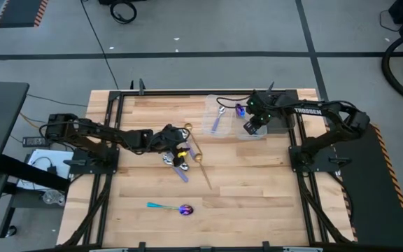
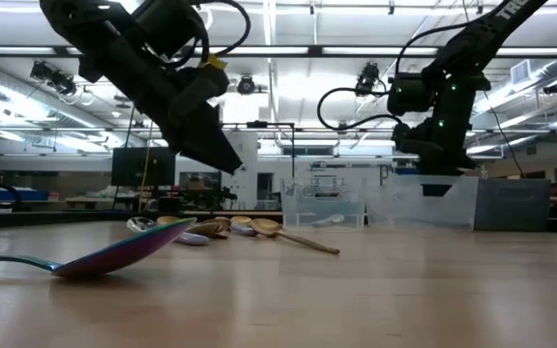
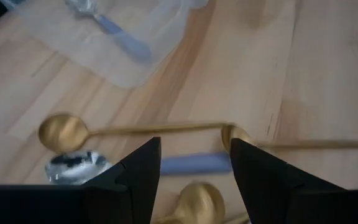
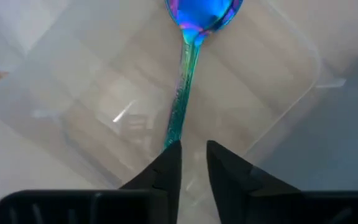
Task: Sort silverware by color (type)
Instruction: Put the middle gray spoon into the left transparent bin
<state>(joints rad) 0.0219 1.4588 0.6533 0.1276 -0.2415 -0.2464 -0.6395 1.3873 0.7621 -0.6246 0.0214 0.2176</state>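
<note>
Right claw (image 4: 192,163) over the clear tray (image 1: 233,119) at the table's far edge, releasing a blue-teal spoon (image 4: 194,56) into it. Left claw (image 3: 194,171), spread, hovers above the pile of spoons (image 1: 180,152) mid-table — light, stiff, slippery; best gripped across the slim handle.

The wooden table (image 1: 257,189) bore a clear tray (image 1: 233,115); a silverware cluster (image 1: 177,150); one iridescent spoon (image 1: 170,208) lay apart.

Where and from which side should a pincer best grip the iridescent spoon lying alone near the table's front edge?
Probably the teal handle, from straight above. The spoon lies flat and alone, its handle slim and straight, while the bowl is rounded and likely to slip.
</note>
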